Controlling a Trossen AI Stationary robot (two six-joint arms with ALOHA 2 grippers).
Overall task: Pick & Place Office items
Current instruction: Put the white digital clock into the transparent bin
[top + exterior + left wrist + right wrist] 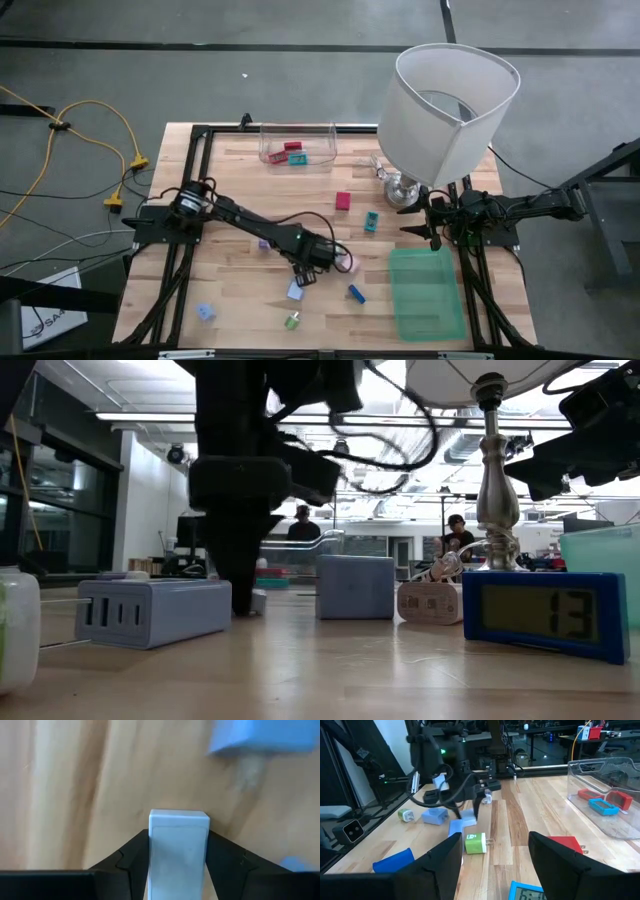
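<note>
The left gripper [300, 277] is reaching down in the middle of the table, and its two dark fingers [125, 862] are squeezing a little pale blue block [178, 852] from both sides. The jaws are partly closed, with the block sitting snug between them and its end sticking out past the tips. The block looks like a small hard plastic thing with smooth flat sides, so it is probably light and stiff, and it may slip if the squeeze is weak. Holding it on its two flat sides, as the fingers are doing now, looks like the safest way. Just beside this block another light blue piece [296, 291] is lying on the wood, and a dark blue piece [356, 293] and a green one [293, 321] are lying near it. A bit farther from the block, a green bin [427, 293] is sitting on the table. The right gripper [432, 228] is waiting beside that bin with its jaws standing open and holding nothing. Farther still, a white lamp [450, 110] is standing, and a clear box [297, 146] with red and blue pieces inside is sitting at the far edge.
</note>
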